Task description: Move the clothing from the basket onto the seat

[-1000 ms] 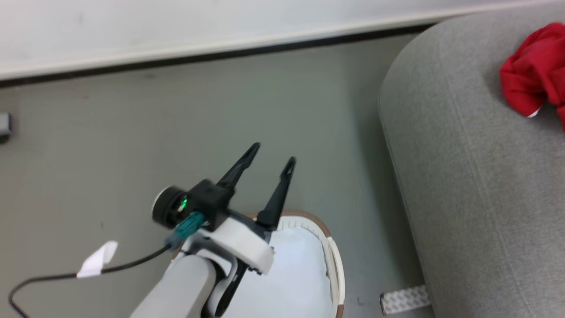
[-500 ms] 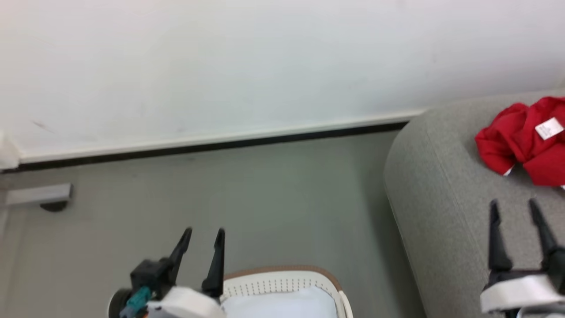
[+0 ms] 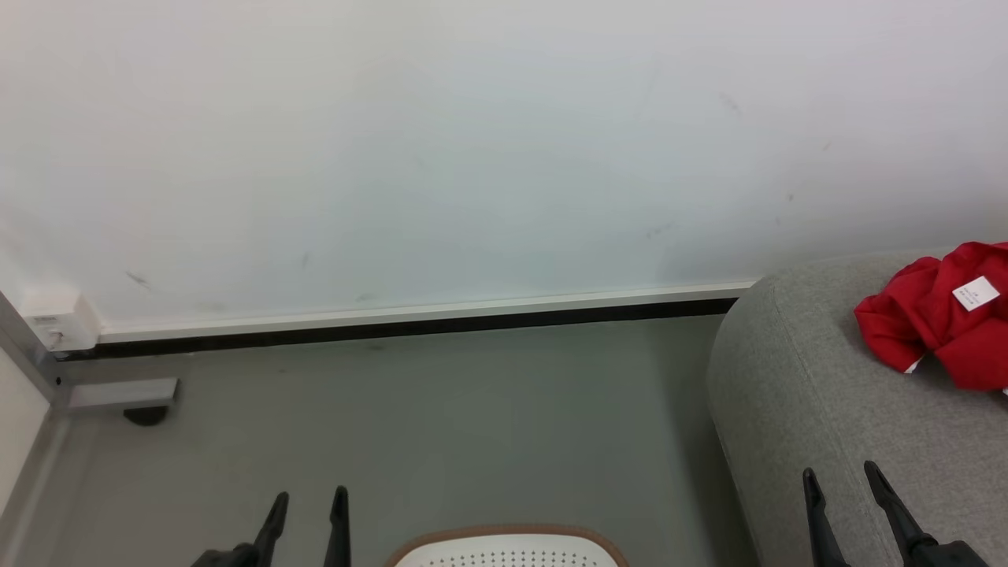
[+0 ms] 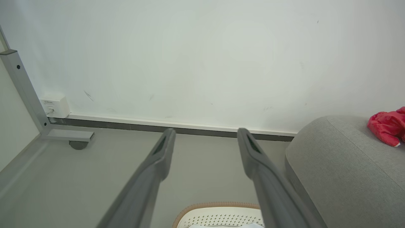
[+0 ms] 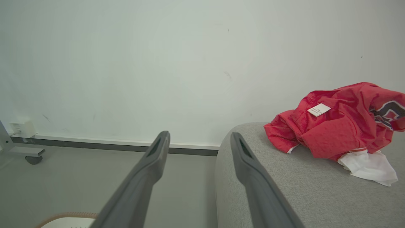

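The red clothing (image 3: 941,323) with a white label lies bunched on the grey seat (image 3: 827,425) at the right, also seen as clothing (image 5: 338,122) with a white piece beside it and as clothing (image 4: 387,126). The cream basket (image 3: 508,549) with its brown rim peeks in at the bottom middle, and the basket (image 4: 218,215) sits below my left fingers. My left gripper (image 3: 309,502) stands open at the lower left, left of the basket. My right gripper (image 3: 843,476) is open above the seat's front part, nothing between its fingers.
A white wall (image 3: 472,157) with a dark skirting strip runs behind. A grey metal frame foot with a caster (image 3: 134,398) and a white socket box (image 3: 59,323) sit at the far left. Grey floor (image 3: 433,425) lies between the frame and the seat.
The head view has tilted upward, so wall takes up more of it and basket and grippers sit lower. Both grippers have stayed open and empty; the clothing rests unchanged on the seat.
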`<state>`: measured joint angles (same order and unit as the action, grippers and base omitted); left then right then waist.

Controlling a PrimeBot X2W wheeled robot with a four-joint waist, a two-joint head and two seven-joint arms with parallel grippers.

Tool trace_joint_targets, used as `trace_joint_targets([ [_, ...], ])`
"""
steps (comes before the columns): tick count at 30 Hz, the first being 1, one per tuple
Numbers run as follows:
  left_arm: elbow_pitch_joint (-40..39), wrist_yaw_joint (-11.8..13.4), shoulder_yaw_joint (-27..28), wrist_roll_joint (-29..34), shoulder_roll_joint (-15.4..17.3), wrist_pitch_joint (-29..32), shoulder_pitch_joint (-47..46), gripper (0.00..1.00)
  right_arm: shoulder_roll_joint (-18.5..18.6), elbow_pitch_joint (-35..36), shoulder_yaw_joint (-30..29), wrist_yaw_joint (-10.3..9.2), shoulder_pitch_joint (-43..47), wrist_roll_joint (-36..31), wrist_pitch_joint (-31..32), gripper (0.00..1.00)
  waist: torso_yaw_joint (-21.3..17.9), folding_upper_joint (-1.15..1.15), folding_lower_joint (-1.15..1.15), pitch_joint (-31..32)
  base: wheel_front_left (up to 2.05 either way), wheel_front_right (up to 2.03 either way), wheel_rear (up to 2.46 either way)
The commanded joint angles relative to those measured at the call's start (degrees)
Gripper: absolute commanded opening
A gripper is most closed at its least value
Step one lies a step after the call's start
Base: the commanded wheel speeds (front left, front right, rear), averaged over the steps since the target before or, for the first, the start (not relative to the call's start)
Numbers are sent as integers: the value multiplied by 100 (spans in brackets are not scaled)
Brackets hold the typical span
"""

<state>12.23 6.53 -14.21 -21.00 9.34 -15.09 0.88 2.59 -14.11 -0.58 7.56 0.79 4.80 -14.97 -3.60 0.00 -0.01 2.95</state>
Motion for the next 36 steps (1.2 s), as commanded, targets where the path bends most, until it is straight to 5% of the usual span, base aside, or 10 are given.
trace_joint_targets([
  [1, -13, -23, 57, 116, -17, -8, 94, 100, 37, -20, -17, -15, 67, -42, -13, 100, 3, 0, 1, 33, 0, 0, 0],
  [19, 70, -605, 619, 550, -421, -10, 321, 100, 34, -109, -126, -15, 84, -1, -14, 100, -5, 0, 1, 165, 0, 0, 0],
  [20, 61, -602, 623, 540, -423, 0, 257, 0, 4, -88, -127, 0, 34, -1, 0, 0, -5, 0, 1, 166, 0, 0, 0],
  [36, 214, -714, 878, -769, -506, 398, 91, 0, -35, -237, -243, -1, -96, 1493, 411, 0, 33, 0, 1, 122, 0, 0, 0],
])
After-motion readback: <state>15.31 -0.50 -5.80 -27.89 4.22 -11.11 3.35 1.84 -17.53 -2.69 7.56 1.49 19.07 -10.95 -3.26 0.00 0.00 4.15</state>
